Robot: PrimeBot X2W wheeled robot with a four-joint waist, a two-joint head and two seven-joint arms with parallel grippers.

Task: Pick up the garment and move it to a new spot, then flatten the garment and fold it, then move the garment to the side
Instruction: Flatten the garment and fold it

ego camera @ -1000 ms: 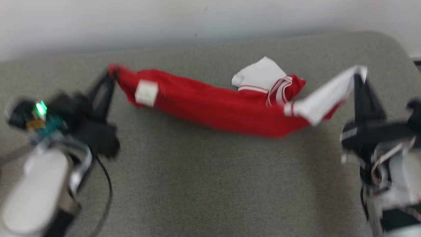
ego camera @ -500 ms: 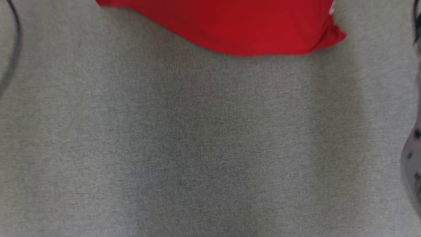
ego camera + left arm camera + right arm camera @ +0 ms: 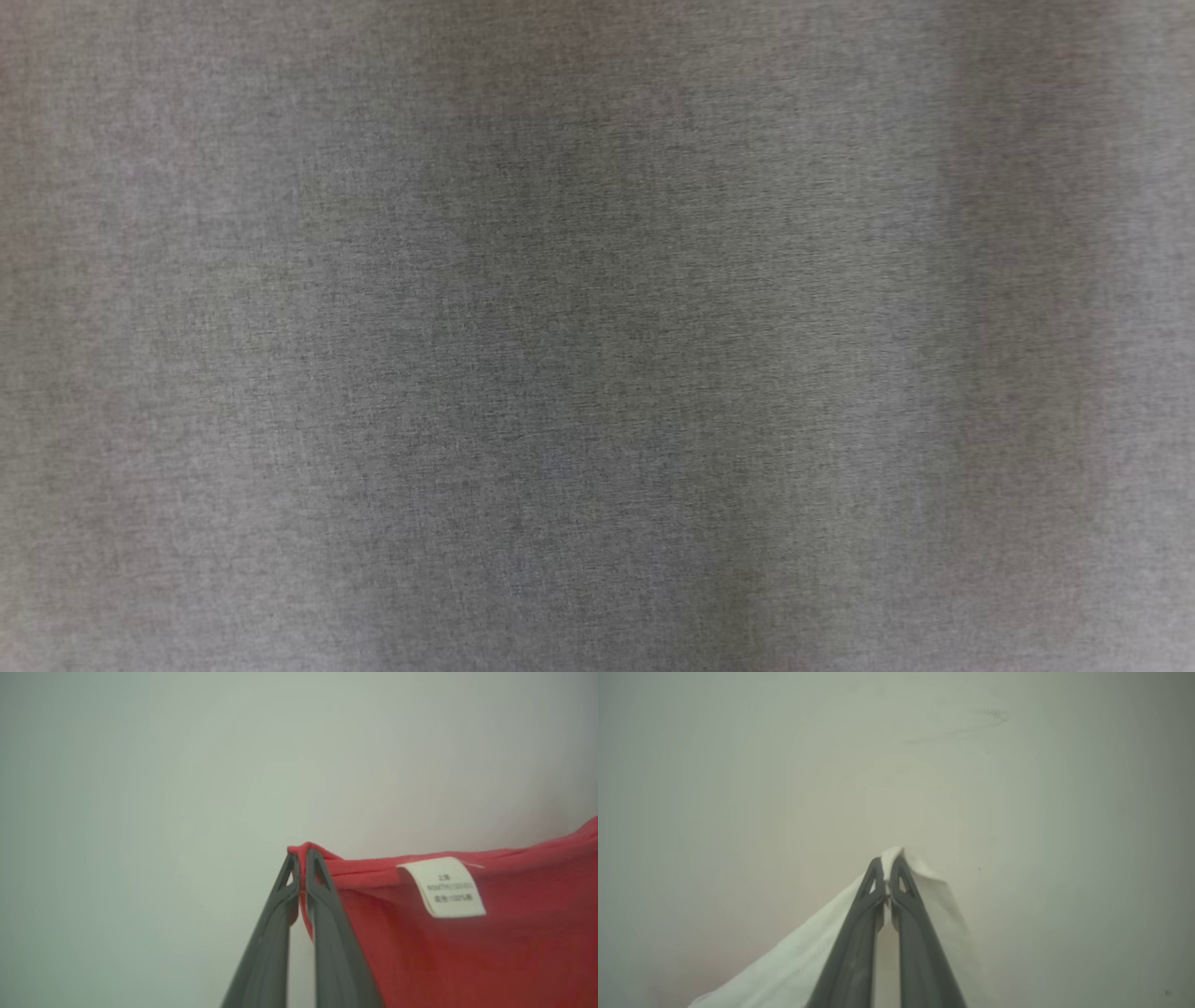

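Garment is pinched at two ends. The left gripper is clamped tight on a red hem corner. A bit of cloth pokes out past its tips and the rest spreads off to the right of its fingers. A white care label sits on the red fabric just right of that gripper, print too blurry to read. The right gripper is closed on a white section of the same garment, which drapes down to the lower left of its fingers. Beyond both grippers there's a plain pale wall. The head view looks down on the grey woven surface.
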